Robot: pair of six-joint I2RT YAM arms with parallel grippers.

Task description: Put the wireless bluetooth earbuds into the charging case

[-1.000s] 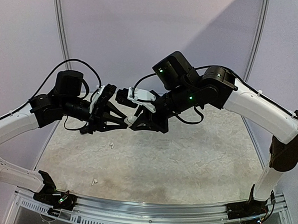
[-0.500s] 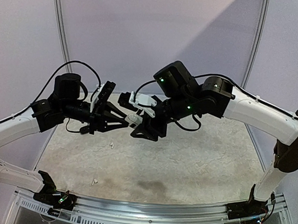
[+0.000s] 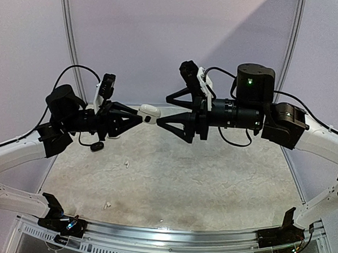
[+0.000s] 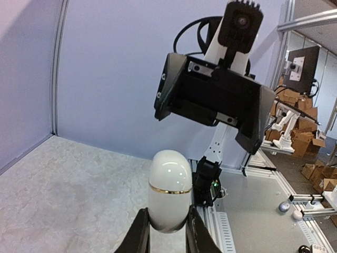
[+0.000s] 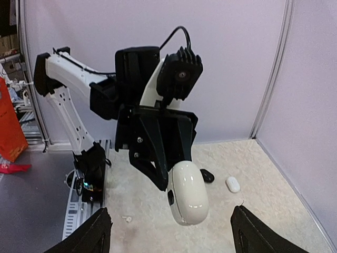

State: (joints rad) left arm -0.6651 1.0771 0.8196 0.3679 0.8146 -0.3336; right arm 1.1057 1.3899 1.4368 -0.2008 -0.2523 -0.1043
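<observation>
Walls: pale lilac panels (image 3: 162, 35) stand round a white speckled worktop (image 3: 211, 180).
Left jaws: clamped tight on the lower end of the case (image 4: 169, 192), which I hold lifted well above the worktop.
Case: white and pill-shaped, with its lid down on a thin gold seam, so nothing of its inside shows. Its free end points toward my right jaws.
Right jaws: spread wide and holding nothing. My two fingers (image 5: 87, 234) sit at the bottom corners of the right wrist view, and the case hangs ahead between them, apart from both.
Gap: from above, the case's free end is just beside the mouth of my right jaws. As far as I can tell it is not touching them.
Buds: loose on the worktop, well below both jaws and outside the case. One white bud (image 3: 125, 164) lies under my left jaws, and another (image 3: 106, 204) lies closer to the near edge.
Black piece (image 3: 97, 146): on the worktop under my left arm. I cannot tell whether it is a bud or a case.
</observation>
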